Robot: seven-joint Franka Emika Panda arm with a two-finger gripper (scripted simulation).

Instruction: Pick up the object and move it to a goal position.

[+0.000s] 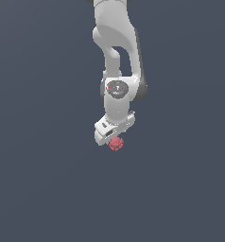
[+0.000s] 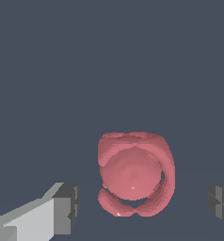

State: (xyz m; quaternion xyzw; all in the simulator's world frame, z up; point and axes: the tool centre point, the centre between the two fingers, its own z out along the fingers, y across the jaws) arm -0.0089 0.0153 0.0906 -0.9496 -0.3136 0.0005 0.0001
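The object (image 1: 116,143) is a small pinkish-red bumpy lump, showing just under the white gripper (image 1: 115,140) in the exterior view. In the wrist view the object (image 2: 134,174) fills the space between the two grey fingertips (image 2: 67,207), with a clear gap on each side of it. The gripper (image 2: 142,204) is open and straddles the object without touching it. The fingers themselves are hidden behind the hand in the exterior view.
The white arm (image 1: 116,56) comes down from the top of the exterior view. All around is a plain dark grey-blue surface (image 1: 43,179) with no other objects or edges showing.
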